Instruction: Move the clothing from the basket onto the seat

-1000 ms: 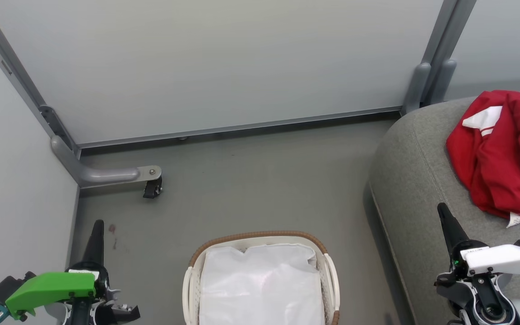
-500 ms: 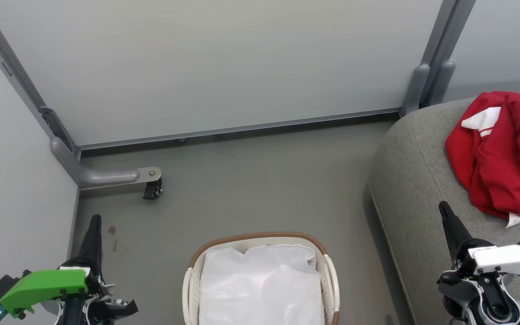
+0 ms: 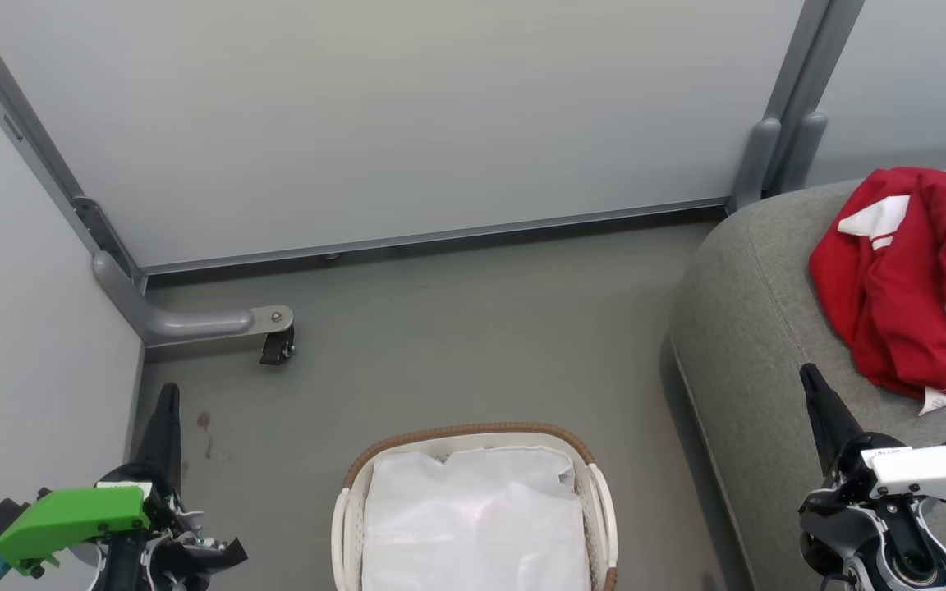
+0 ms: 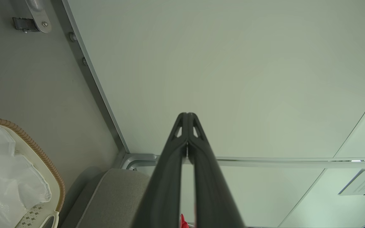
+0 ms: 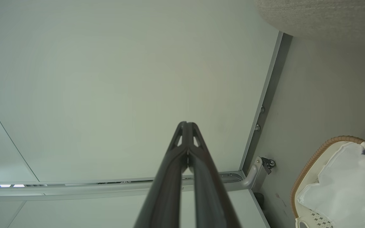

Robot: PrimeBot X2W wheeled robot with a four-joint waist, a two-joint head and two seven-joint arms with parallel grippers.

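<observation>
Looking down from the head camera and finding the clothing [image 3: 900, 287] lying in a crumpled red heap at three o'clock, resting on the seat [image 3: 760, 328], with a small white tag [image 3: 937, 401] hanging at the heap's near edge. Noting the basket [image 3: 473, 430] standing at six o'clock on the grey floor [image 3: 456, 328], near the seat but not touching it, its white liner [image 3: 473, 525] covering the inside.

Holding the left gripper [image 3: 167, 394] at seven o'clock, fingers pressed together on nothing and pointing toward twelve. Holding the right gripper [image 3: 810, 379] at four o'clock over the seat's front part, fingers likewise pinched together and empty, the tip stopping short of the clothing.

Checking through the left wrist camera: fingertips meeting against a pale wall panel [image 4: 233, 79], basket rim at eight o'clock. Checking through the right wrist camera: fingertips again touching, basket at four o'clock, seat at one o'clock.
</observation>
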